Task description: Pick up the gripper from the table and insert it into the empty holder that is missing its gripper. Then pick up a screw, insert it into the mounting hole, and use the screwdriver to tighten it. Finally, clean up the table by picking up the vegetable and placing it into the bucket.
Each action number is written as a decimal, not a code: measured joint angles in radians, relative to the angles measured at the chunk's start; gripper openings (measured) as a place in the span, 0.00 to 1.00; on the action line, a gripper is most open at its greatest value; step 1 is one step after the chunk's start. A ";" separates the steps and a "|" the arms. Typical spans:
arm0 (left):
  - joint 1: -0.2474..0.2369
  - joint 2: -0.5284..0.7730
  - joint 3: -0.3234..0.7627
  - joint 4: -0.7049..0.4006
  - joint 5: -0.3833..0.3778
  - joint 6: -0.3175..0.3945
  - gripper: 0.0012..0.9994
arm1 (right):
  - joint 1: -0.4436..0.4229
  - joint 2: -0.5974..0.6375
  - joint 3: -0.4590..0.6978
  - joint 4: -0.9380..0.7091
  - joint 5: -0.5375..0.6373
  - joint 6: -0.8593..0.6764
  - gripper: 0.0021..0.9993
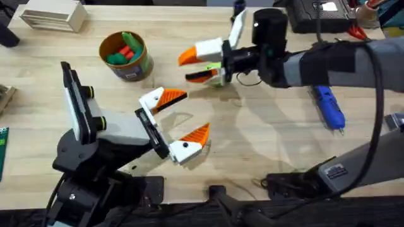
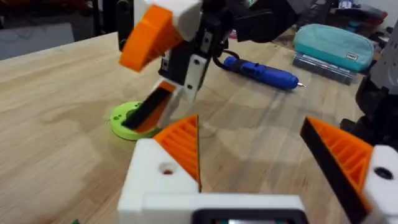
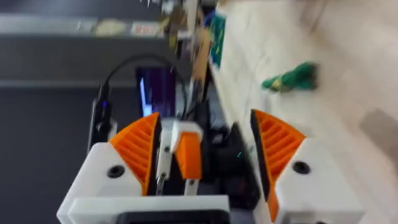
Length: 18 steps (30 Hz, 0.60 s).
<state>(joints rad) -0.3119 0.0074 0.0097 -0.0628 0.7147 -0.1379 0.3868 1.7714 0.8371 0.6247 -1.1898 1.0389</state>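
Note:
My left gripper (image 1: pixel 182 118) (image 2: pixel 249 130) stands open over the middle of the table with nothing between its orange fingers. My right gripper (image 1: pixel 192 66) (image 3: pixel 205 134), rolled on its side, is open just above a lime-green ring (image 2: pixel 127 118). Nothing is between its fingers; the white and orange piece (image 3: pixel 183 152) seen beyond them is my left gripper. The blue screwdriver (image 1: pixel 329 107) (image 2: pixel 261 71) lies at the right. The bucket (image 1: pixel 137 68) at the back left holds green and red toys. A green vegetable (image 3: pixel 292 78) lies on the table. The empty holder and the screw are out of view.
A white slatted box (image 1: pixel 53 16) sits at the back left corner and dark equipment (image 1: pixel 315 12) at the back right. A teal pouch (image 2: pixel 329 43) lies beyond the screwdriver. The right arm spans the table's right half.

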 joint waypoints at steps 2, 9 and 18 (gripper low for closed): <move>0.000 0.000 0.000 0.000 0.000 0.000 0.99 | -0.032 0.000 0.003 -0.001 0.033 -0.014 0.78; 0.000 0.000 0.000 0.000 0.000 0.000 0.99 | -0.111 0.000 0.112 -0.063 0.198 -0.102 0.78; 0.000 0.000 0.000 0.000 0.000 0.000 0.99 | -0.041 -0.006 0.373 -0.893 0.553 -0.485 0.78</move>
<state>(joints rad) -0.3119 0.0074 0.0097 -0.0628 0.7151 -0.1377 0.3459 1.7649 1.2105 -0.2681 -0.6367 0.5541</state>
